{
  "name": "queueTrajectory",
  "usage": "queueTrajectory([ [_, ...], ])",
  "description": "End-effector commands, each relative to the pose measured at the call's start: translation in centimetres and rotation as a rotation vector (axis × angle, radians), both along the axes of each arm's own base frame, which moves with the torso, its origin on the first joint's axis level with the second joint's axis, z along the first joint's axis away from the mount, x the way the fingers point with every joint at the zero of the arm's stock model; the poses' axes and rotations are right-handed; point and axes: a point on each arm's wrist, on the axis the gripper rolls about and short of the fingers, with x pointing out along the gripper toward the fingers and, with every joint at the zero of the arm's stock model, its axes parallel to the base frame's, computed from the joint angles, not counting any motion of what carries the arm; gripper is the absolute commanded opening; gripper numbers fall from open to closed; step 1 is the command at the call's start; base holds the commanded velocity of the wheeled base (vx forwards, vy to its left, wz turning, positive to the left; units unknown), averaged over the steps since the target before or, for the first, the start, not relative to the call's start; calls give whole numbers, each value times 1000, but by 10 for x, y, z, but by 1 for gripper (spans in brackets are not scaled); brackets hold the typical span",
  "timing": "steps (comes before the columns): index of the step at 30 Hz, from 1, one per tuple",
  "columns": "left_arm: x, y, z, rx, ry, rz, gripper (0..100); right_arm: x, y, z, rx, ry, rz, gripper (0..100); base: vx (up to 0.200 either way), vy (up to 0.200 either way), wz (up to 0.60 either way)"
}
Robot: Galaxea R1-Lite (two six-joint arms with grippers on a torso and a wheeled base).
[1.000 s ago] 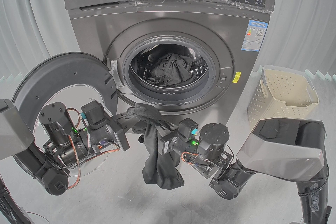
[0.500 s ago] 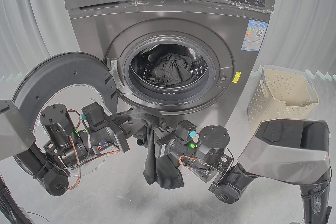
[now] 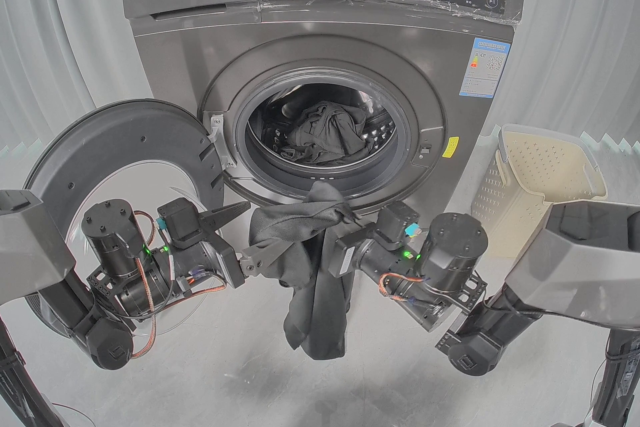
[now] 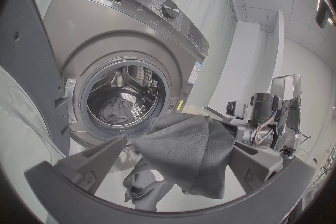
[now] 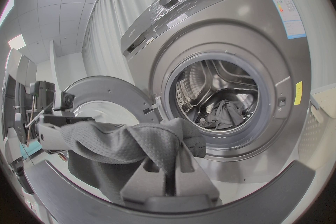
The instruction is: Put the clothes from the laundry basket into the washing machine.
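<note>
The right gripper (image 3: 343, 223) has risen toward the opening of the washing machine (image 3: 320, 48), pinching the limp dark mesh garment (image 3: 313, 288); the left gripper (image 3: 263, 231) has spread its fingers. Another crumpled dark cloth (image 3: 323, 131) lies in the steel drum (image 3: 381, 129).

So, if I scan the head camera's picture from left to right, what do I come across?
Open washer door → left gripper, open → dark garment, hanging down → right gripper, shut on the garment → laundry basket.
</note>
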Motion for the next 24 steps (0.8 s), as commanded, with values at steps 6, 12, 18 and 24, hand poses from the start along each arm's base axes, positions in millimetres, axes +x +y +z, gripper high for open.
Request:
queueTrajectory([
  [6, 6, 4, -8, 11, 25, 21, 100, -3, -26, 15, 13, -11, -44, 0, 0, 0, 0],
  [12, 6, 5, -9, 12, 26, 23, 100, -2, -28, 16, 13, -11, -50, 0, 0, 0, 0],
  [18, 5, 6, -11, 15, 39, 23, 100, 1, -29, 19, 21, -15, -80, 0, 0, 0, 0],
  [24, 10, 7, -29, 45, 86, 34, 100, 6, -39, 33, 47, -45, -111, 0, 0, 0, 0],
])
